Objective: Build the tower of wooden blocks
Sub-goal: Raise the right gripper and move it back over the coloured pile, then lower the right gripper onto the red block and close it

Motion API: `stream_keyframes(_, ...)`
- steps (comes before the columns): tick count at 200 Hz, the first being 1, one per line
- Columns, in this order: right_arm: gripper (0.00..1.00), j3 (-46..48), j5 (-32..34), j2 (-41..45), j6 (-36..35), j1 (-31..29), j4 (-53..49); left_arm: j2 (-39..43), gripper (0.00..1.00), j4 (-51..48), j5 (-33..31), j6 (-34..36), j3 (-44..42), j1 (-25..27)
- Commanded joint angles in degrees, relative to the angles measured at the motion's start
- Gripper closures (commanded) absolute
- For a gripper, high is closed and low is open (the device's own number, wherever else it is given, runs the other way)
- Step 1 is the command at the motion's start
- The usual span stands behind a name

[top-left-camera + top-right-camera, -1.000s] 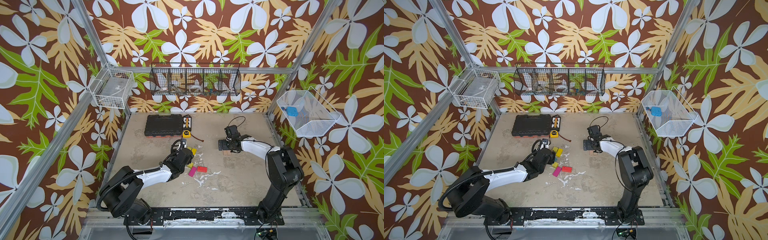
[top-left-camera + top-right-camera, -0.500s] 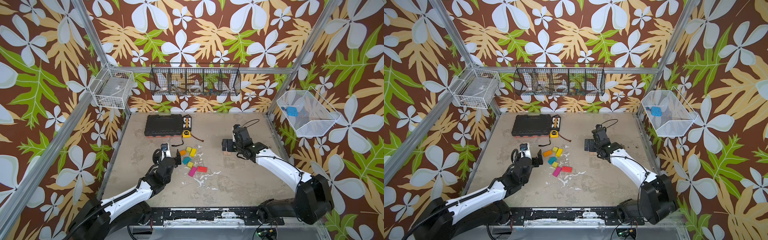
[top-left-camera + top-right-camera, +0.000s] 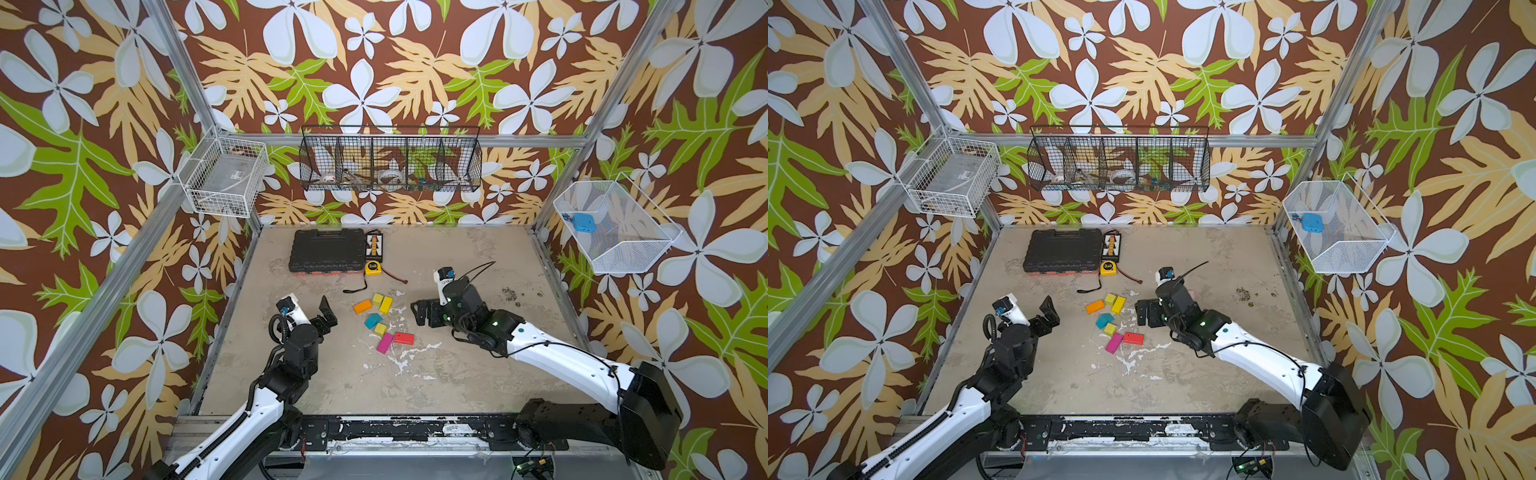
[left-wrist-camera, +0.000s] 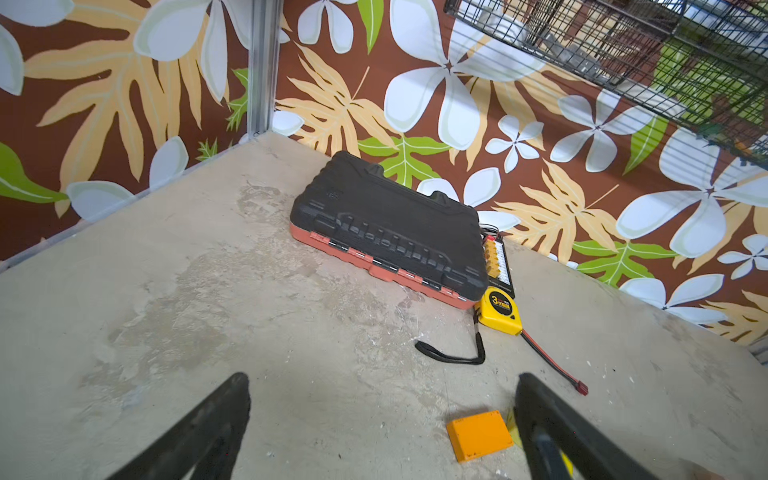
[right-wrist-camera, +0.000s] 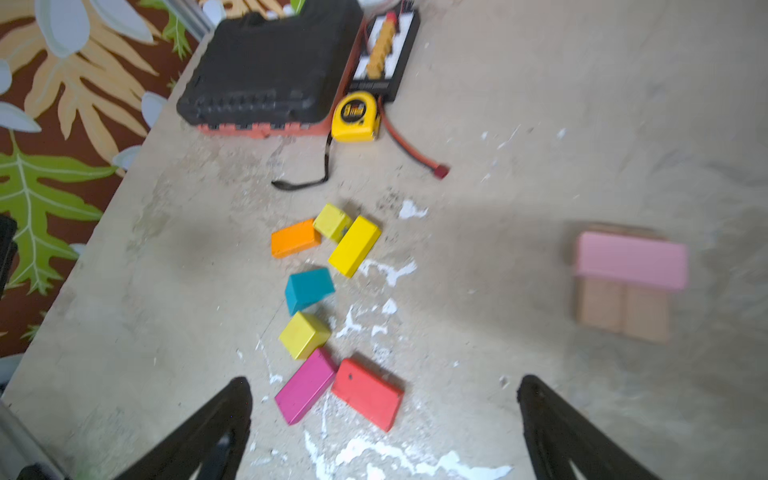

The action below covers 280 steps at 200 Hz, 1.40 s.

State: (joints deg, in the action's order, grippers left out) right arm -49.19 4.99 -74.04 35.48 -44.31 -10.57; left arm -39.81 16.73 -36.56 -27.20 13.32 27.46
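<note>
Several loose wood blocks lie mid-table in both top views: an orange brick point(image 3: 362, 306), two yellow cubes point(image 3: 377, 298), a yellow brick point(image 3: 386, 304), a teal wedge point(image 3: 372, 320), a magenta brick point(image 3: 1113, 343) and a red brick point(image 3: 1133, 338). My left gripper point(image 3: 326, 313) hangs open just left of them, with the orange brick point(image 4: 480, 434) near one finger. My right gripper point(image 3: 422, 312) stands open to their right, above the red brick point(image 5: 368, 392). The tower is a pink brick point(image 5: 631, 259) laid across two tan planks point(image 5: 623, 309), seen only in the right wrist view.
At the back lie a black tool case point(image 3: 326, 249), a yellow tape measure point(image 3: 372, 268) with its strap, and a red-tipped cable point(image 5: 440, 170). Wire baskets point(image 3: 390, 160) hang on the walls. White paint flecks point(image 5: 374, 453) mark the table.
My left gripper has drawn back leftward off the blocks and opened wide. My right gripper has swung left and nearer, away from the pink and tan stack toward the loose blocks.
</note>
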Motion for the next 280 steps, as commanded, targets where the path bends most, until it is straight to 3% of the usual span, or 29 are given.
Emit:
stream_keyframes(1, 0.13, 0.7, 3.5, -1.8, 7.4, -3.7, -1.1, -0.6, 0.00, 0.8, 0.4, -0.4, 0.3, -0.1)
stream_keyframes(30, 0.15, 3.7, 7.0, -3.2, 11.6, -9.9, -1.4, -4.3, 0.00, 1.5, -0.2, 0.3, 1.9, -0.1)
stream_keyframes(58, 0.22, 0.3, 11.1, -8.7, 13.7, -14.1, -5.7, -7.6, 0.00, 1.7, 0.3, 1.0, 3.4, -0.1)
stream_keyframes(119, 0.24, -8.1, 11.4, -21.5, 13.8, -14.2, -8.8, -9.1, 0.00, 2.2, 0.5, 1.4, 4.1, -0.1)
stream_keyframes(189, 0.24, -14.1, 13.6, -30.4, 15.1, -14.3, -13.0, -9.0, 0.00, 2.6, -0.4, 1.4, 4.1, -0.1)
stream_keyframes(280, 0.24, -16.2, 17.8, -33.9, 16.6, -14.2, -16.0, -8.3, 0.00, 2.9, -0.3, 1.4, 3.6, -0.1)
